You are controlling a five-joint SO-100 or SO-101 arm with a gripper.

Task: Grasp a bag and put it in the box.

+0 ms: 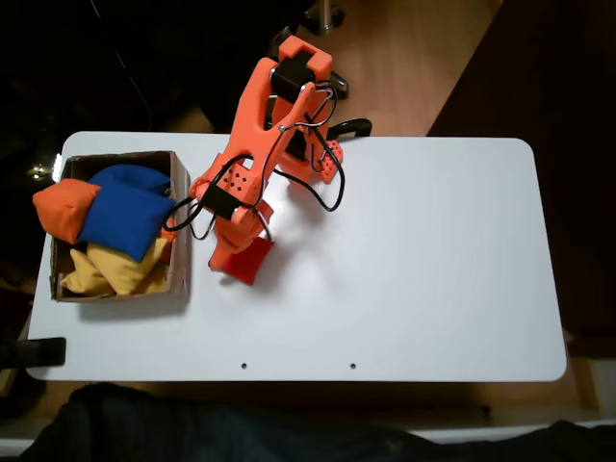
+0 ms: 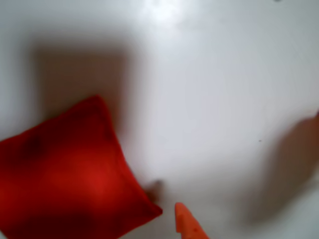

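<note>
One red bag [image 1: 247, 260] is seen lying on the white table [image 1: 433, 260], just right of the box [image 1: 179, 231] in the fixed view; it is judged soft, light and yielding, best pinched across a bunched edge or corner. The gripper [image 1: 234, 252] is placed over it, but only one orange fingertip [image 2: 188, 224] is shown in the blurred wrist view, so its opening cannot be told.

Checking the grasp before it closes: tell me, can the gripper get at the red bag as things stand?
Probably yes. In the fixed view the gripper hangs right over the red bag, which lies on bare table beside the box. Nothing lies on it or crowds it.
</note>
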